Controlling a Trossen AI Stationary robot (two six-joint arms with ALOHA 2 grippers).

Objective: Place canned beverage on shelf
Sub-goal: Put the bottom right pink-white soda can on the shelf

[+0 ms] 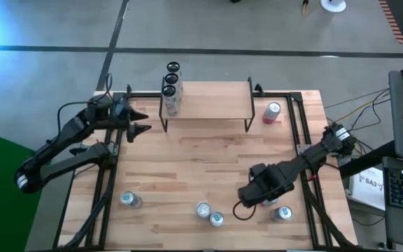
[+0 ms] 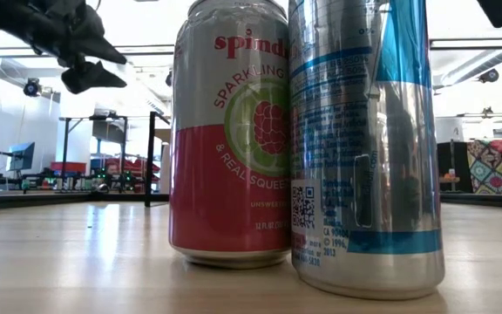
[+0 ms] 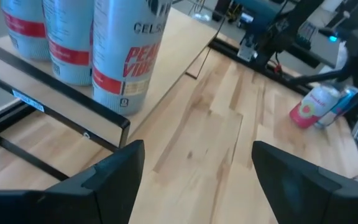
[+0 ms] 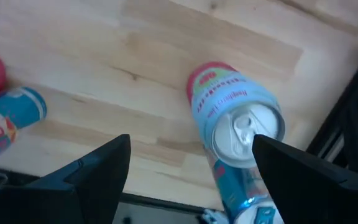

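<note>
The shelf (image 1: 208, 100), a light wood board on black wire legs, stands at the table's far middle. Three cans (image 1: 171, 85) stand in a row on its left end and also show in the left wrist view (image 3: 124, 56). My left gripper (image 1: 143, 120) is open and empty just left of the shelf, pointing at it (image 3: 197, 180). My right gripper (image 1: 249, 201) is open near the table's near edge, fingers pointing down (image 4: 188, 180). An upright can (image 4: 238, 121) stands below it, close to one finger; it also shows in the high view (image 1: 281, 213).
A pink can (image 1: 272, 112) stands right of the shelf. Two cans (image 1: 210, 214) stand at the near edge, filling the low view (image 2: 303, 139). Another can (image 1: 130, 200) stands near left. Black rails (image 1: 303, 133) run along the table's sides.
</note>
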